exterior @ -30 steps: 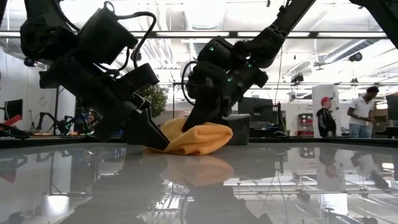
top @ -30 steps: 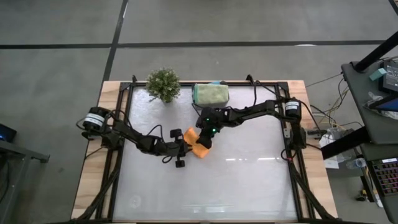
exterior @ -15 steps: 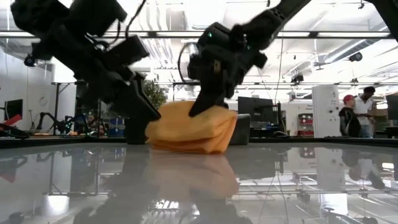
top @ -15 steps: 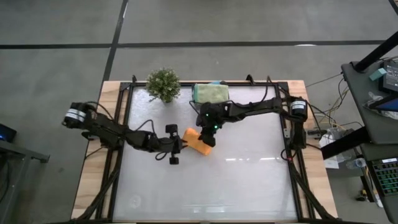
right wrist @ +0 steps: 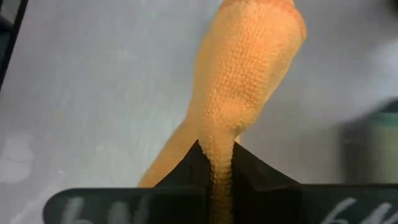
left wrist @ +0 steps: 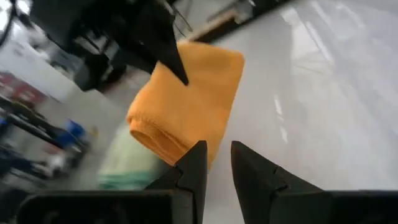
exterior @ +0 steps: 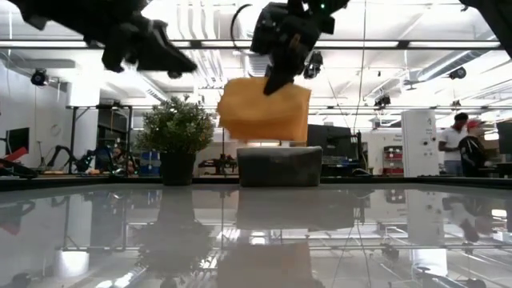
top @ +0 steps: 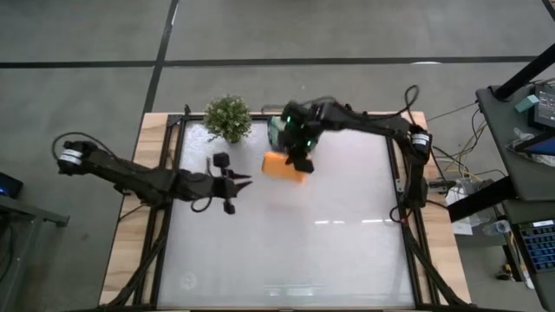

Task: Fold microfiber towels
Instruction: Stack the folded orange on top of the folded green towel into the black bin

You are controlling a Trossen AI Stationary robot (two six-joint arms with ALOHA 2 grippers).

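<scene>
Orange towel (top: 284, 165) in right pincer (top: 299, 156)

The folded towel (top: 284, 166) is plain orange, its weave a fine nubbly texture up close. The counter (top: 347, 243) is glossy white-grey with a pale wooden edge. The bin (exterior: 279, 166) is dark grey, holding light green cloth (top: 279, 130), perhaps teal behind. The plant (top: 228, 117) is green in a black pot. Both arms are black.
</scene>
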